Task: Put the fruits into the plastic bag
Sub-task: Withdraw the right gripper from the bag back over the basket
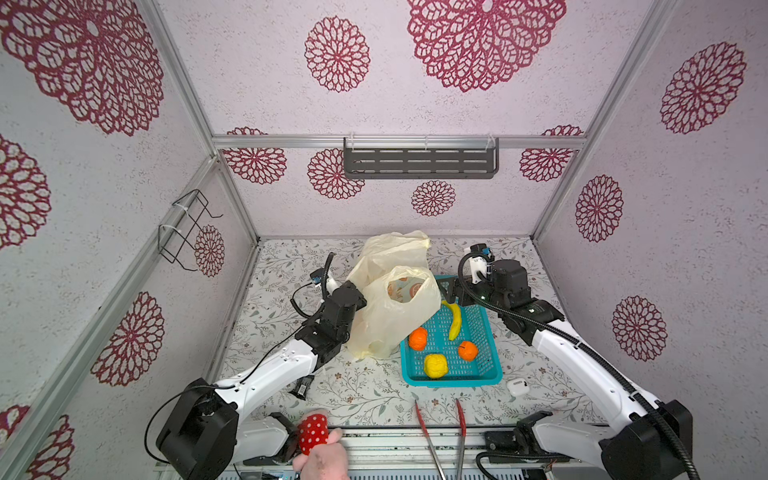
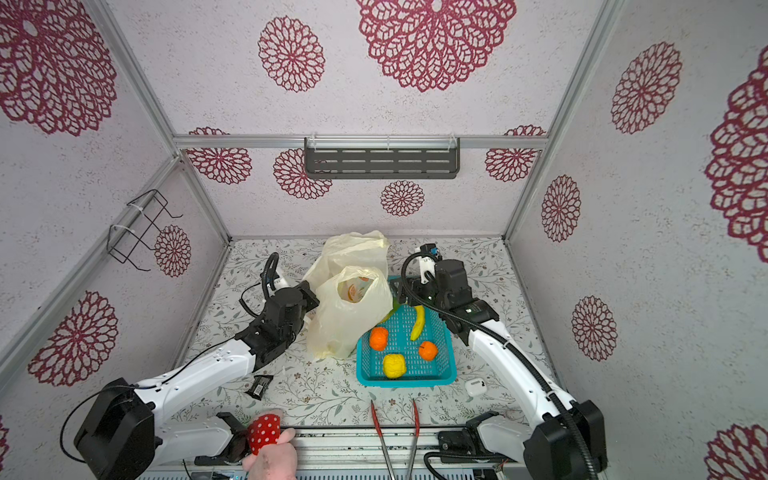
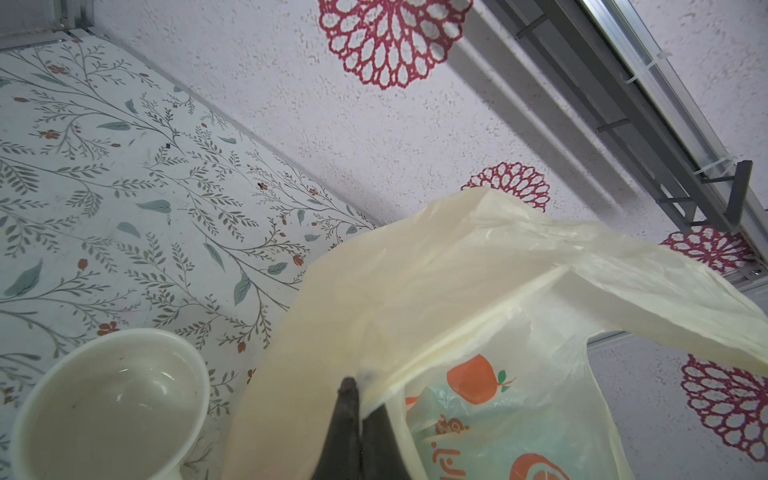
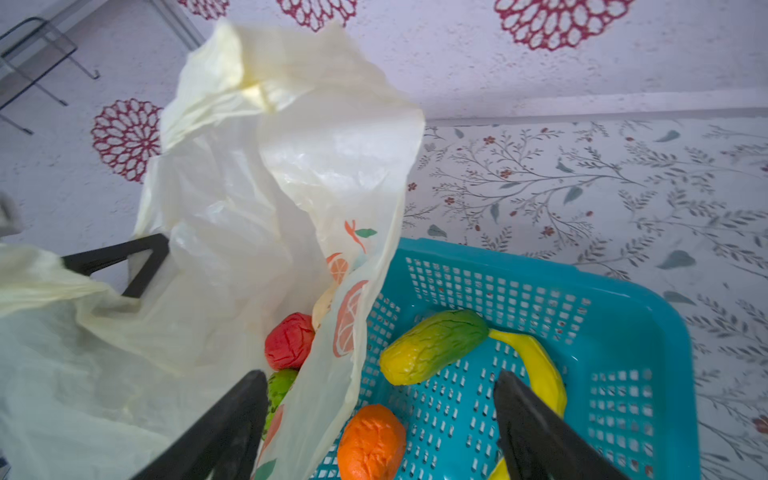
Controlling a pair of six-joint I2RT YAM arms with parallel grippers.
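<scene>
The pale-yellow plastic bag stands upright beside the teal basket. My left gripper is shut on the bag's rim and holds the mouth up. Inside the bag I see a red apple and a green bumpy ball. In the basket lie two oranges, a lemon, a banana and a green-yellow bumpy fruit. My right gripper hangs open over the basket's far end, next to the bag's mouth, holding nothing.
Red tongs, a white earbud case and a black packet lie near the front edge. A red white-dotted plush toy sits at the front. A white cup stands by the left gripper.
</scene>
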